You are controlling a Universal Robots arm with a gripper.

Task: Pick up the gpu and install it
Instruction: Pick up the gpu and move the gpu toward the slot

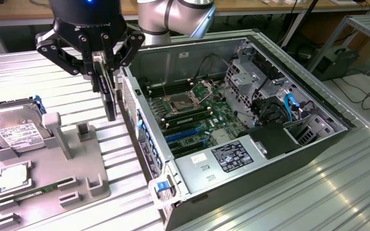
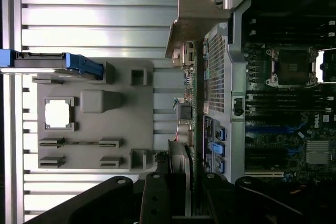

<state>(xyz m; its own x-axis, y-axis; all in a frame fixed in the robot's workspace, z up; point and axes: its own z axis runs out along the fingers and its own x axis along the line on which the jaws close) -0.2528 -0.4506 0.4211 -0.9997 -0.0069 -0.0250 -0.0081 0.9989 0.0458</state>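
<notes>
The gripper (image 1: pixel 99 61) pinches the graphics card (image 1: pixel 110 98) by its top edge, so it hangs upright with its lower edge free, between the grey holder (image 1: pixel 75 166) and the computer case (image 1: pixel 129 101).

- "DELL", in white letters, stands on the green printed motherboard (image 2: pixel 273 129) inside the open grey metal computer case (image 1: pixel 269 202).
- The black rectangular sticker (image 1: pixel 235 156) on a silver panel in that case carries white print too small to read.
- The silver labelled hard drive (image 1: pixel 11 127) beside the case: print illegible.
</notes>
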